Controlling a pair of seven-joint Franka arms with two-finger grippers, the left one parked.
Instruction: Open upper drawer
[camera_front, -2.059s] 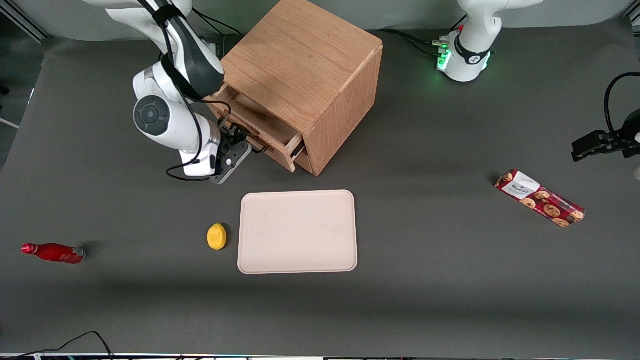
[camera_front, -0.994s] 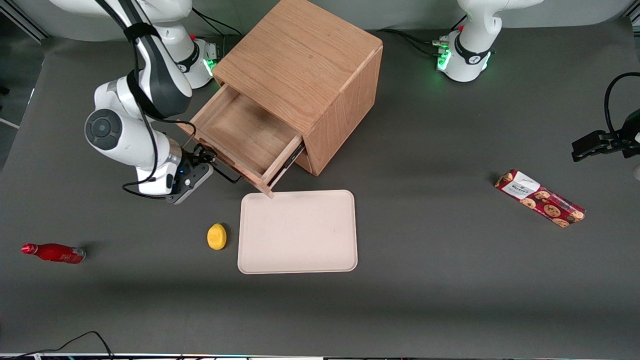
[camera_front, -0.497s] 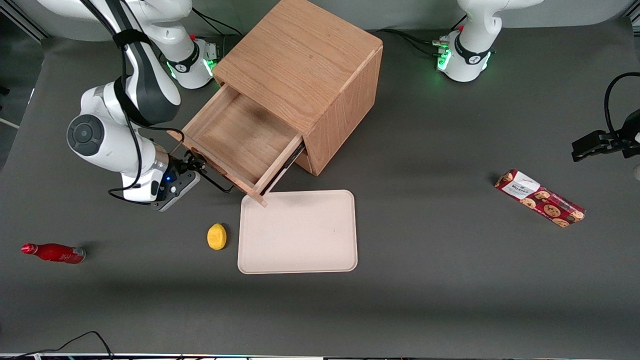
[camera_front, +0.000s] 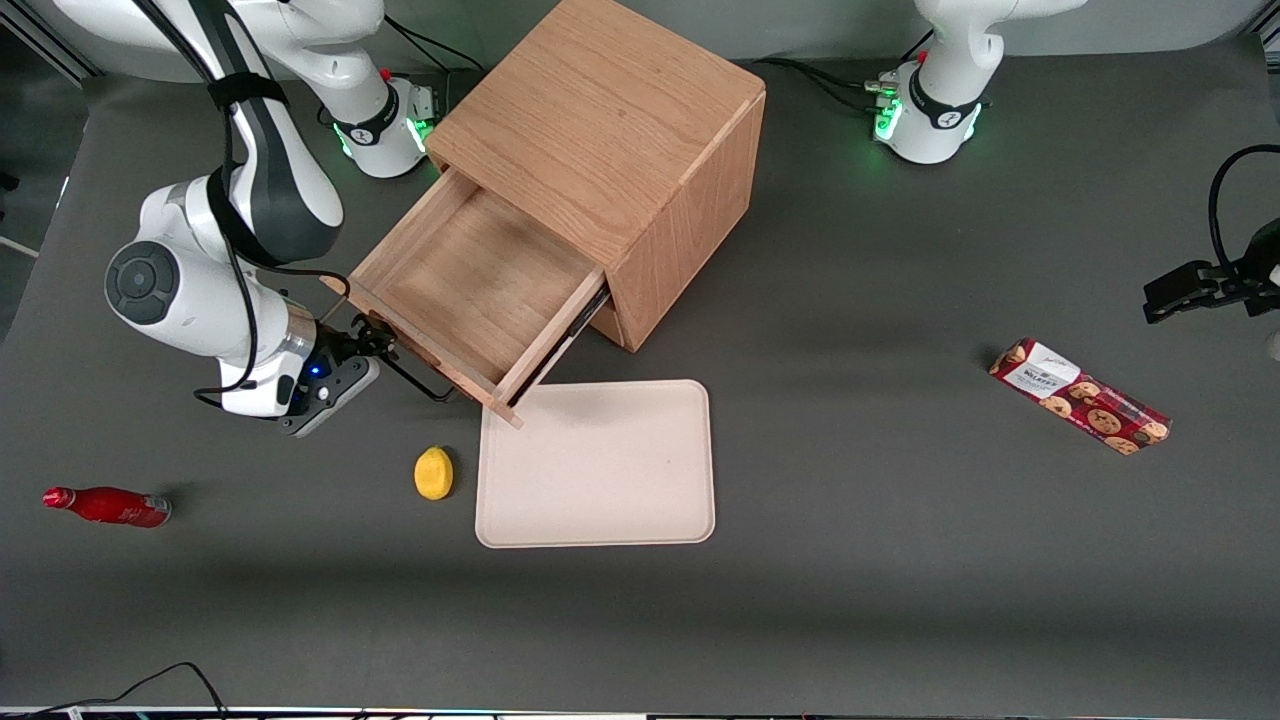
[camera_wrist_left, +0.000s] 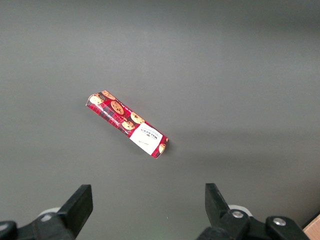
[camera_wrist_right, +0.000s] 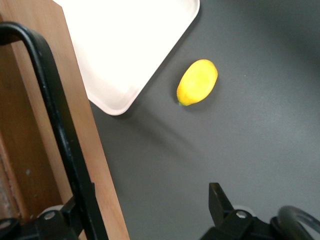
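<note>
- The dark surface (camera_front: 900, 600) carries a boxy oak cabinet (camera_front: 600, 120) standing at an angle, its front turned toward the working arm's end.
- The upper drawer (camera_front: 470, 285), only a crack open two seconds ago, now stands drawn well out of the cabinet. Its plain wooden tray lies bare to the front camera. By the look of it the opening is all but done, with little travel left on the runners.
- The right arm (camera_front: 200, 290) has swung outward with the drawer, elbow high and wrist dropped low to the drawer's face, the forearm reaching in from the working arm's end.
- A cream tray (camera_front: 600, 470) lies nearer the front camera than the cabinet. One front corner of the drawer appears to reach over the tray's corner.
- The gripper (camera_front: 372, 342) sits in front of the drawer at its black bar handle (camera_wrist_right: 55, 115). In the right wrist view the fingers (camera_wrist_right: 219, 200) are spread wide, the bar lying against one of them and not pinched between the two.
- A yellow lemon (camera_front: 433, 472) rests just beside the tray, apart from the drawer and not in its path.
</note>
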